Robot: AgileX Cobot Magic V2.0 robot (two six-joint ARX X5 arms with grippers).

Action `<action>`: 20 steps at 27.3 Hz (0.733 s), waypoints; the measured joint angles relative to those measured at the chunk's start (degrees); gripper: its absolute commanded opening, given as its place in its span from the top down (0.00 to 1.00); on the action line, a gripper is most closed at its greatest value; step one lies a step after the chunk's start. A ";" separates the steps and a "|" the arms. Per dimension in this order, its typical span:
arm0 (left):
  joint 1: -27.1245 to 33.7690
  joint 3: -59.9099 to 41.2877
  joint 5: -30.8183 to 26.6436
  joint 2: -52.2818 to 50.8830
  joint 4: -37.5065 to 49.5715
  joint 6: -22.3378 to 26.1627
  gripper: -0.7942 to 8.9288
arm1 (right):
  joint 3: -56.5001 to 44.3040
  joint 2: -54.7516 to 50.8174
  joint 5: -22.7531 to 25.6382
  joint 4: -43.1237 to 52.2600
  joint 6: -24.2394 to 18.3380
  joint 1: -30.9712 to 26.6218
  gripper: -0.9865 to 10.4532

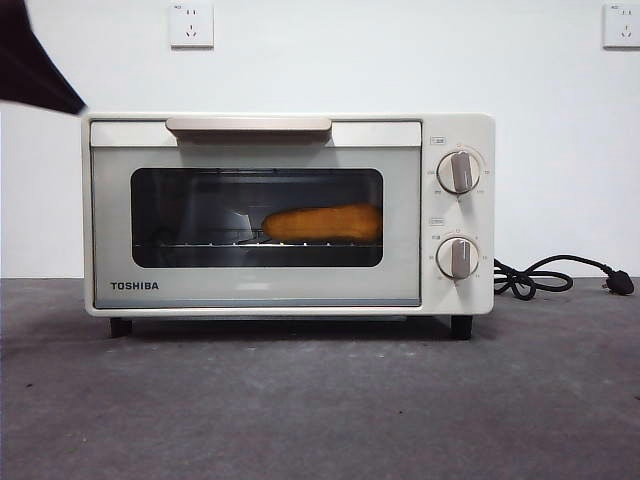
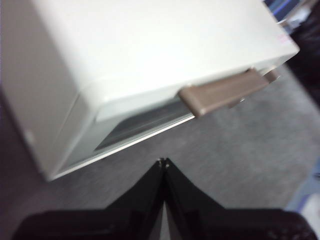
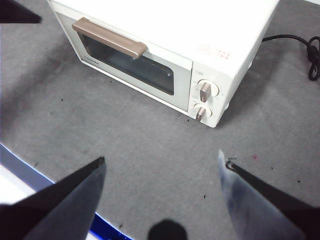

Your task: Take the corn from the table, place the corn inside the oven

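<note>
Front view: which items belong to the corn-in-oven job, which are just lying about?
Job:
corn, inside the oven, behind the shut door
oven
table
left gripper, shut, near the oven handle

Just lying about:
power cord
wall sockets

The left gripper [image 2: 163,162] is hanging with its two black jaws pressed tip to tip, nothing between them, and is showing in the front view only as a dark tip [image 1: 35,65] at the upper left corner. The right gripper [image 3: 162,162] is hovering high up, its jaws spread wide apart and gripping nothing.
</note>
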 measured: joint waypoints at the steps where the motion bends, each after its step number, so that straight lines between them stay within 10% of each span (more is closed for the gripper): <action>1: -0.28 0.00 -2.12 -2.36 -1.86 0.72 0.93 | 0.00 0.07 -0.02 -0.04 0.00 0.00 0.59; 9: -3.04 0.13 -8.85 -19.78 -11.69 2.69 0.93 | 0.00 1.38 -4.85 -0.31 0.13 0.00 0.91; 20: -3.65 0.37 -8.92 -31.17 -21.44 2.91 0.93 | 0.00 1.66 -12.63 -1.42 -0.55 0.00 0.93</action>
